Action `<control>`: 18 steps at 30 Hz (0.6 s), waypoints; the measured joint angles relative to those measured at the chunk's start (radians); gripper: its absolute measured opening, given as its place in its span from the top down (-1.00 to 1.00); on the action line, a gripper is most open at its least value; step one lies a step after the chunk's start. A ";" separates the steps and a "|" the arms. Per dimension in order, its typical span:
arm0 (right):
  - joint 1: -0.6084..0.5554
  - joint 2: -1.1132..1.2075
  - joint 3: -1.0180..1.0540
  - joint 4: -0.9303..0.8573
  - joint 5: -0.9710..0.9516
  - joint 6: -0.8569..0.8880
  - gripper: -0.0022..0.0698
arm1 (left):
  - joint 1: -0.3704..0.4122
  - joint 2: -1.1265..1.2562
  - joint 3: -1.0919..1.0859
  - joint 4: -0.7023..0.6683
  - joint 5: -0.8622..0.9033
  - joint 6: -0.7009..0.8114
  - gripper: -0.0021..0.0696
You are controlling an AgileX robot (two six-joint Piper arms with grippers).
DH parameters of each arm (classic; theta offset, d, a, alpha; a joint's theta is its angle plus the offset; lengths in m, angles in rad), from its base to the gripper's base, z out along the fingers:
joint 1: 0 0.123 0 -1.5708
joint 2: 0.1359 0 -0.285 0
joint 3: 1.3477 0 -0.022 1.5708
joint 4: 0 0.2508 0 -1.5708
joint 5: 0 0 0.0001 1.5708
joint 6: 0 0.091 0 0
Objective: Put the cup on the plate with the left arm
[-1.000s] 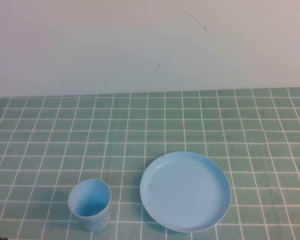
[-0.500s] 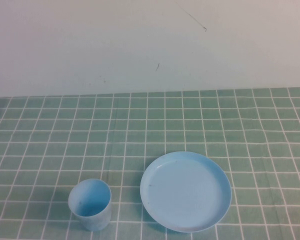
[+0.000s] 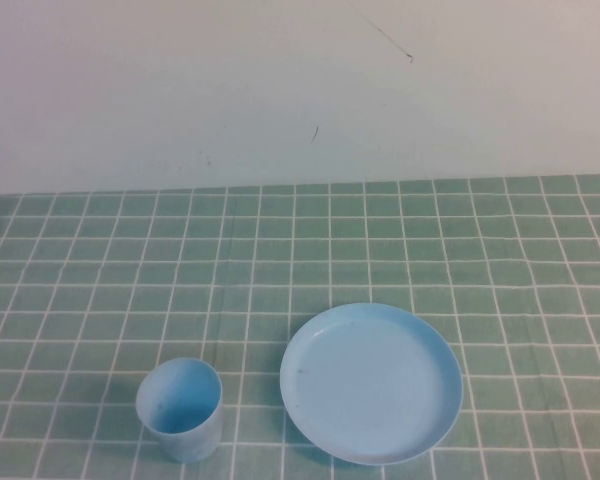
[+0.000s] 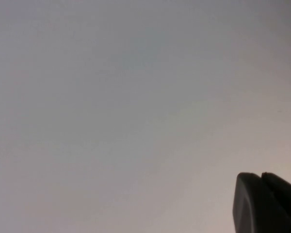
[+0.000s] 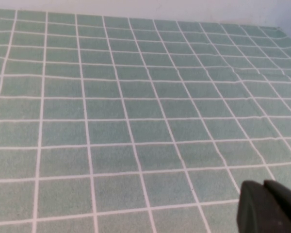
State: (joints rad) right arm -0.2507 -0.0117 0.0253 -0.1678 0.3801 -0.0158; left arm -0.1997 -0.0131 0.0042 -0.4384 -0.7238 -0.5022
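Observation:
The light blue cup (image 3: pixel 180 408) stands upright on the green checked cloth near the table's front, left of the plate. The round light blue plate (image 3: pixel 371 382) lies flat beside it, a small gap between them, with nothing on it. Neither arm shows in the high view. In the left wrist view my left gripper (image 4: pixel 261 175) is shut on nothing, its black fingertips pressed together before a blank pale wall. My right gripper (image 5: pixel 263 183) is also shut and holds nothing, hovering over bare checked cloth (image 5: pixel 111 107).
The green cloth with white grid lines (image 3: pixel 380 240) covers the whole table up to a pale wall (image 3: pixel 280 80) at the back.
A small dark shape at the lower left edge of the high view has gone out of sight. Cup and plate have not moved.

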 joint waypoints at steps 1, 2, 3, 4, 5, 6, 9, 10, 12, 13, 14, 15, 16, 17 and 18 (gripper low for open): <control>0.000 0.000 0.000 0.000 0.000 0.000 0.95 | 0.000 0.000 -0.034 0.027 -0.002 0.000 0.95; 0.000 0.000 0.000 0.000 0.000 0.000 0.95 | 0.000 0.000 -0.078 0.061 0.010 0.004 0.95; 0.000 0.000 0.000 0.000 0.000 0.000 0.95 | 0.000 0.000 -0.133 0.093 0.040 0.017 0.95; 0.000 0.000 0.000 0.000 0.000 0.000 0.95 | 0.000 0.000 -0.182 0.122 0.075 0.032 0.95; 0.000 0.000 0.000 0.000 0.000 0.000 0.95 | 0.000 0.000 -0.248 0.146 0.134 0.055 0.95; 0.000 0.000 0.000 0.000 0.000 0.000 0.95 | 0.000 0.000 -0.318 0.162 0.204 0.088 0.95; 0.000 0.000 0.000 0.000 0.000 0.000 0.95 | 0.000 0.029 -0.519 0.187 0.402 0.229 0.95; 0.000 0.000 0.000 0.000 0.000 0.000 0.95 | 0.000 0.051 -0.587 0.191 0.463 0.288 0.95; 0.000 0.000 0.000 0.000 0.000 0.000 0.95 | 0.000 0.114 -0.694 0.196 0.581 0.391 0.95; 0.000 0.000 0.000 0.000 0.000 0.000 0.95 | 0.000 0.157 -0.754 0.198 0.641 0.434 0.95; 0.000 0.000 0.000 0.000 0.000 0.000 0.95 | 0.000 0.202 -0.790 0.200 0.689 0.463 0.95; 0.000 0.000 0.000 0.000 0.000 0.000 0.95 | 0.000 0.248 -0.829 0.203 0.748 0.495 0.95; 0.000 0.000 0.000 0.000 0.000 0.000 0.95 | -0.002 0.294 -0.860 0.207 0.803 0.517 0.95; 0.000 0.000 0.000 0.000 0.000 0.000 0.95 | -0.004 0.329 -0.880 0.214 0.841 0.526 0.95; 0.000 0.000 0.000 0.000 0.000 0.000 0.95 | -0.013 0.371 -0.898 0.223 0.882 0.528 0.95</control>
State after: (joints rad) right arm -0.2507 -0.0117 0.0253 -0.1678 0.3801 -0.0158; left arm -0.2125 0.3583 -0.8937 -0.2155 0.1585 0.0257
